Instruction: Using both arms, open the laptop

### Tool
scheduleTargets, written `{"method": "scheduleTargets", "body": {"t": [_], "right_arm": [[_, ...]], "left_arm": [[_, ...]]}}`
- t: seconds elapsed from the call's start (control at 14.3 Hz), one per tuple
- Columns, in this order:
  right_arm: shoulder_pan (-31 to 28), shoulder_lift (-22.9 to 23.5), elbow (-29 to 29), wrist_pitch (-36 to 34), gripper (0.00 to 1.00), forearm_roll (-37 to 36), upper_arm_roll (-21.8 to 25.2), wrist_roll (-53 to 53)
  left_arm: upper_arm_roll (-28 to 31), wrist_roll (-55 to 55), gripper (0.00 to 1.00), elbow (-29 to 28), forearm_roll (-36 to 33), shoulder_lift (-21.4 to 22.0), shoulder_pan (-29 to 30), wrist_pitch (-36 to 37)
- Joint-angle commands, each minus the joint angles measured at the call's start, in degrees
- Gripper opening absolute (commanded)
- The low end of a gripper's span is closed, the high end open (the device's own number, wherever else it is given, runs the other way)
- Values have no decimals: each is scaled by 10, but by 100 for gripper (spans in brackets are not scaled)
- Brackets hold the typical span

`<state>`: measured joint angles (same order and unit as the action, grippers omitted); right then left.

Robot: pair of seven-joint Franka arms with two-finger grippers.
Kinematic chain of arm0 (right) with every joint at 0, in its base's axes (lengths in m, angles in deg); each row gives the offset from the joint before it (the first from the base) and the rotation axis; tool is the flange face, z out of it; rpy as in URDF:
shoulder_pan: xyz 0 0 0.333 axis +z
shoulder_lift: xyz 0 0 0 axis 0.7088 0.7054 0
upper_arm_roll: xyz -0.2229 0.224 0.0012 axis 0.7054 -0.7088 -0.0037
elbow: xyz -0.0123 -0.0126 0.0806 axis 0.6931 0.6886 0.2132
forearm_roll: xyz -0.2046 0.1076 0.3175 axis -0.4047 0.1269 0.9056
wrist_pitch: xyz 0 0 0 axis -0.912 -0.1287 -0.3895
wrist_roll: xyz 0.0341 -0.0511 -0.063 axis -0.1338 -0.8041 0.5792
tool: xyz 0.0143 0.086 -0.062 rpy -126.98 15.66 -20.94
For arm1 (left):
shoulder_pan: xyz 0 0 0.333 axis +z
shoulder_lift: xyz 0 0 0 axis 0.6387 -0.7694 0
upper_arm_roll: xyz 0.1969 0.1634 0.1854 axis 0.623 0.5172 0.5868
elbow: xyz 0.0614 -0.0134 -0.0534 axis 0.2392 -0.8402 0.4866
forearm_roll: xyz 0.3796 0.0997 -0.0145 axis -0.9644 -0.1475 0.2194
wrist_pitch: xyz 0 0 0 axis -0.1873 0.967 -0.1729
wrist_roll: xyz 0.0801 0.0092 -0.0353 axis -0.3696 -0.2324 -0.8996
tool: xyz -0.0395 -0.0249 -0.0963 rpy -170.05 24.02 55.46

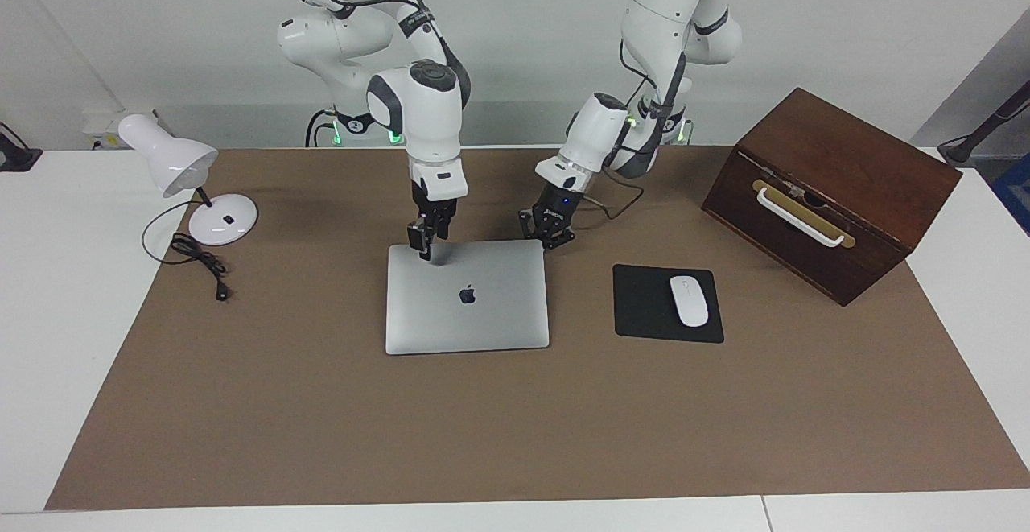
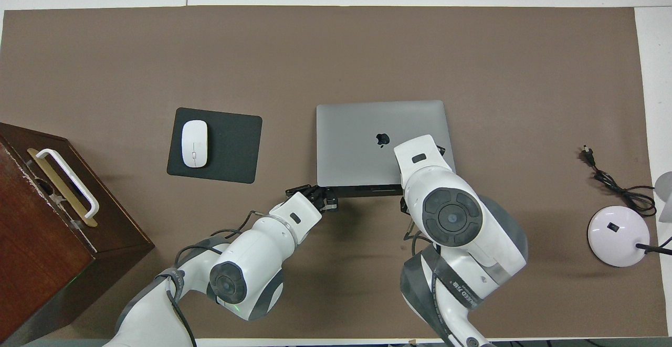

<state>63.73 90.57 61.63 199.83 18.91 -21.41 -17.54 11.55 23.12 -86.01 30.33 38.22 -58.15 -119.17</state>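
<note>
The laptop (image 1: pixel 467 296) stands partly open on the brown mat (image 1: pixel 515 427) in the middle of the worktop, its logo up. The right tool (image 1: pixel 424 252) points straight down onto the lid's corner nearest the robots, toward the right arm's end; I cannot tell whether its fingers are apart. The left tool (image 1: pixel 550 236), fingertips together, sits at the laptop's other robot-side corner, low by its edge. The mouse (image 1: pixel 689 300) rests on the pad (image 1: pixel 644 303) beside the laptop.

Laptop (image 1: pixel 467 298) lay mid-table, mouse (image 1: pixel 689 300) on its pad (image 1: pixel 644 307) beside it toward the left arm's end, lamp (image 1: pixel 193 186) apparently well apart toward the right arm's end.
</note>
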Motion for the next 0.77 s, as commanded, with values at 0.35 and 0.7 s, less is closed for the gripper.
{"method": "scheduleTargets", "body": {"t": [0.35,0.7], "right_arm": [[-3,2,4,16,75,-17,-2,-23],[-3,3,4,16,75,-17,-2,-23]], "left_arm": [[6,35,0,18,3,-30,2,-13],[11,62,0,18,2,-30,2,-13]]}}
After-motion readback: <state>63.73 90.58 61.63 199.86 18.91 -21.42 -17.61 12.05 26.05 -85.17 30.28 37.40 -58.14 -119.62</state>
